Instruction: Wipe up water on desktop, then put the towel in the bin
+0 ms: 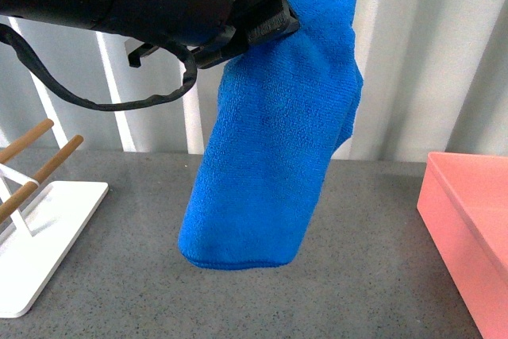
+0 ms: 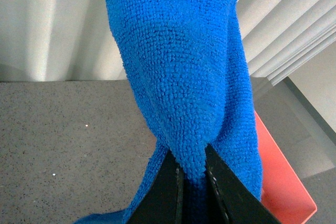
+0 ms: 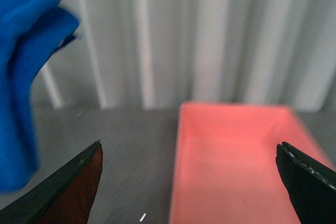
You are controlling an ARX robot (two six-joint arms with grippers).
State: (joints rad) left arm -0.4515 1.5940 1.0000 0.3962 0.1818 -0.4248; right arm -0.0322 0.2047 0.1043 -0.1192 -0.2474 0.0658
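while the left jaws pinch the towel [image 1: 270, 156] aloft, the right jaws gape.

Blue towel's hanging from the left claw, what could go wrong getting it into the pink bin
The left claw pinches only a narrow bunch of the towel, so it might slip. Its hanging end could snag the bin wall or drape over the rim. The open right claw near the bin may crowd the drop.
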